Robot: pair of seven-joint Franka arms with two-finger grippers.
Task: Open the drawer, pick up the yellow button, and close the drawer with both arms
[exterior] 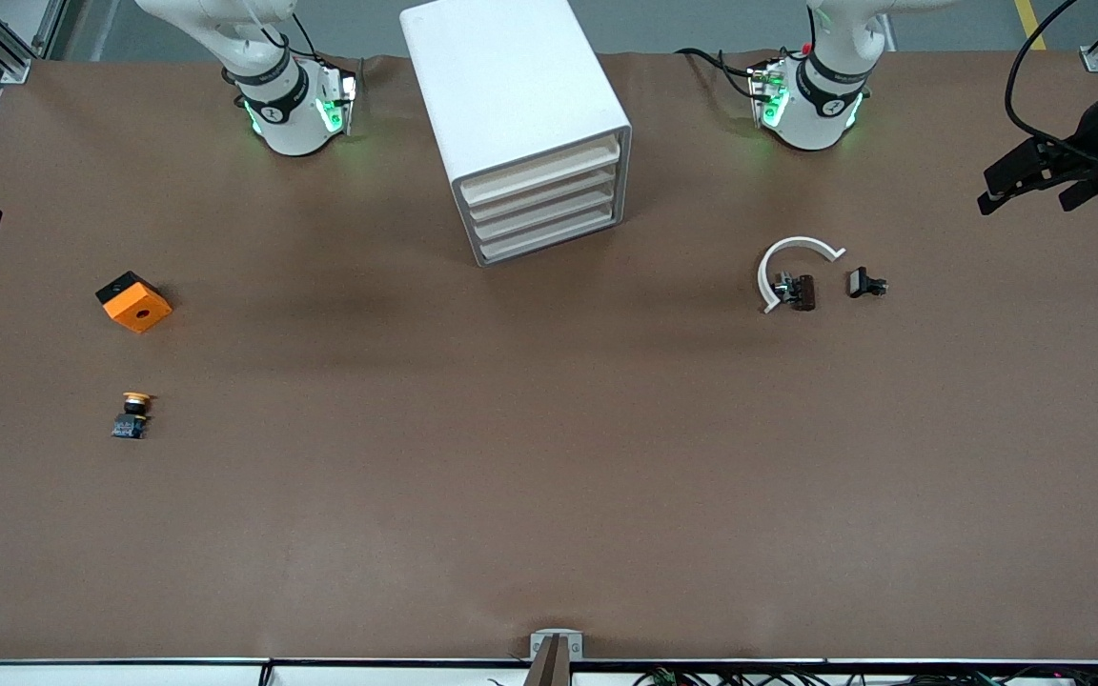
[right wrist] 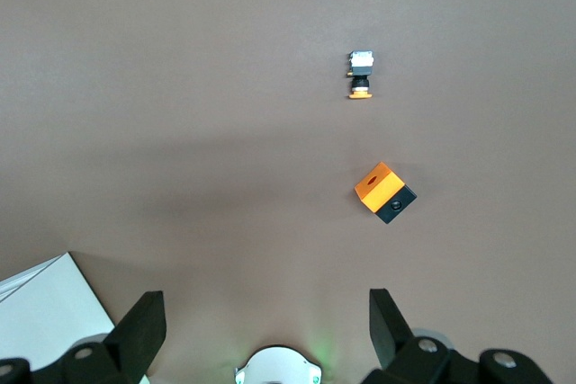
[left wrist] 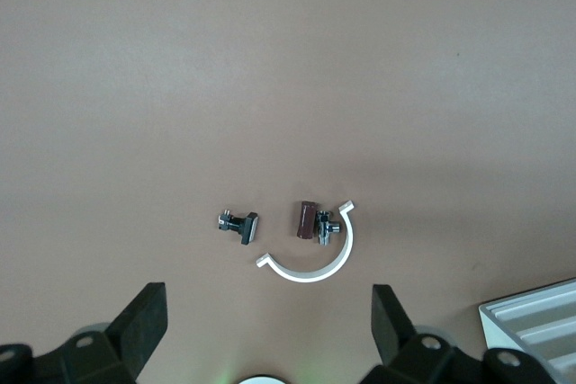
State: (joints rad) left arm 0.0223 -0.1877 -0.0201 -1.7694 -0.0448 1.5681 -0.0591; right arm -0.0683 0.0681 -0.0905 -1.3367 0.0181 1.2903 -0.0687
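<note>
One brown table point(exterior: 549, 457) | drawer cabinet point(exterior: 511, 105) | button point(exterior: 132, 416) near orange block point(exterior: 134, 301)

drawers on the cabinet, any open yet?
All shut. The four drawers sit flush with the front of the white cabinet; none sticks out.

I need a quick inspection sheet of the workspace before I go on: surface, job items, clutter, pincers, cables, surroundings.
Surface: brown table, bare in the middle.
Job's things: drawer cabinet with all drawers shut; button out on the table toward the right arm's end.
Clutter: orange block beside the button, farther from the front camera; white arc and two small black parts toward the left arm's end.
Grippers: left pincer open above the arc; right pincer open above the table by the block.
Cables: black cables near the left arm.
Surroundings: grey floor with a yellow line beyond the table.
</note>
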